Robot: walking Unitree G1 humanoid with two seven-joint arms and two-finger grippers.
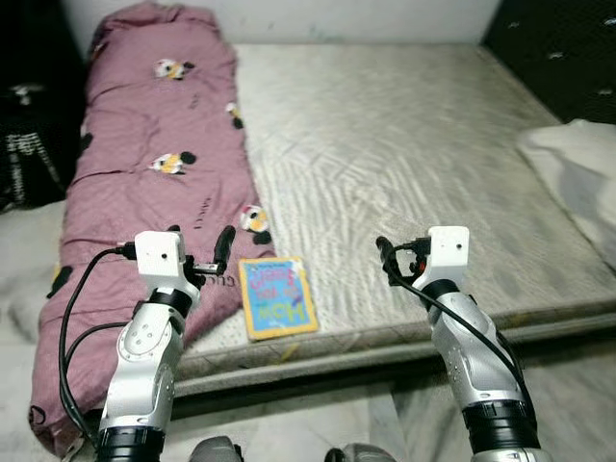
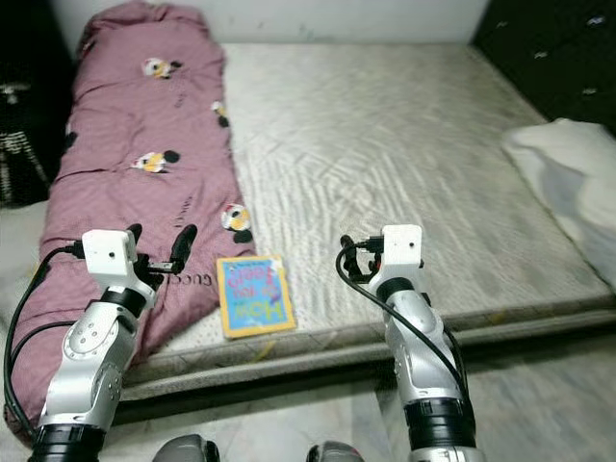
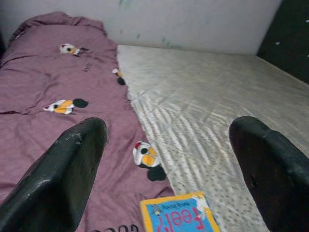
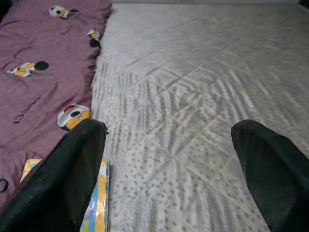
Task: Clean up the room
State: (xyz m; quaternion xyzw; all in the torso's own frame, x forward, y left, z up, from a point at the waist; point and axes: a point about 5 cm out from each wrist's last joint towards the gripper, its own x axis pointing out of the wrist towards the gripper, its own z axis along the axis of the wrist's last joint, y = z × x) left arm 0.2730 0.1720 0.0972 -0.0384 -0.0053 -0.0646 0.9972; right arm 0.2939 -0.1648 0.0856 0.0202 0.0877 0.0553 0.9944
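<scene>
One book (image 1: pixel 277 296) lies at the mattress's (image 1: pixel 404 135) front edge. One purple blanket (image 1: pixel 144 164) runs along the mattress's left edge, one white cloth (image 1: pixel 577 168) sits on its right edge (partly cut off), and one dark bag (image 1: pixel 29 144) stands beyond the left edge. Two grippers, left (image 1: pixel 200 252) and right (image 1: pixel 383 252), each with two fingers

A bare quilted mattress (image 1: pixel 404 164) lies on a pale marble floor (image 1: pixel 568 385) against a light wall (image 1: pixel 366 19). Dark patterned furniture (image 1: pixel 568 48) stands by the mattress's far right corner — a black bag (image 1: pixel 29 125) with white marks sits off its left edge, on the floor.
</scene>
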